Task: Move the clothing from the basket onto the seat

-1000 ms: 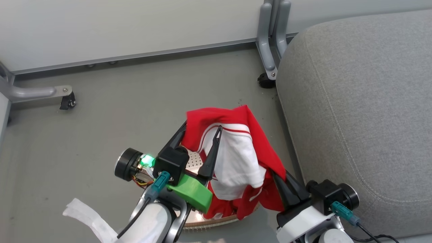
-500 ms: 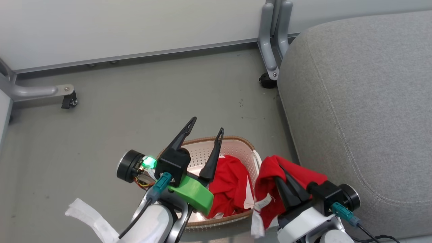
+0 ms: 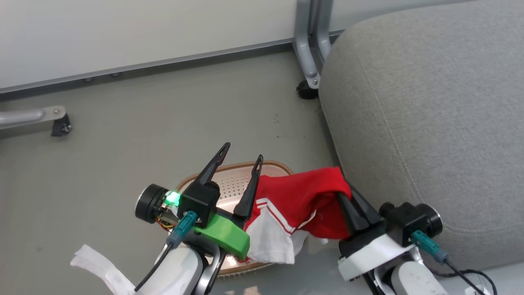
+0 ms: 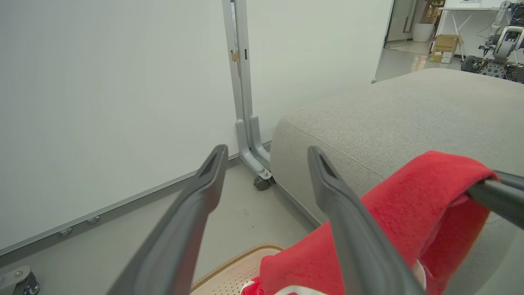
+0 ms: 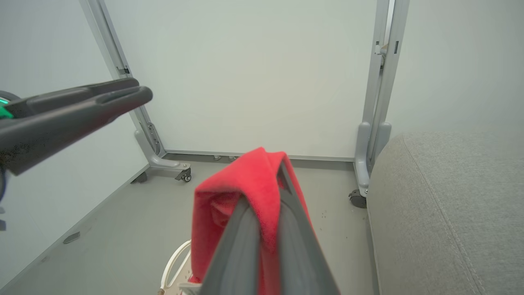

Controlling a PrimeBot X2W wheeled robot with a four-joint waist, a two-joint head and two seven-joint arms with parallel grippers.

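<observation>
Right gripper [image 3: 343, 196]: clenched on a fold of the red garment [image 3: 299, 196]. In the right wrist view the cloth is pinched between both fingers and draped over their tips. The pinch is at one end, so the rest hangs down and to the left, with its white panel [image 3: 270, 241] trailing over the near rim of the basket [image 3: 231, 186].

Left gripper [image 3: 242, 151]: released, jaws spread, nothing between them. It hovers above the basket's left half. Judged: held aside so the right arm carries alone.

Garment position: in the air between basket and seat [image 3: 430, 123], top fold just beside the cushion's left edge, not on it. The basket sits on the floor [image 3: 123, 135], near the seat. Second garment in the basket: cannot tell, the hanging cloth covers that part.

Step in hand, judged: transfer, about midway. The next move needs lift plus a rightward carry, high enough for the trailing end to clear the cushion edge. Risk: the low end snags the basket rim.
</observation>
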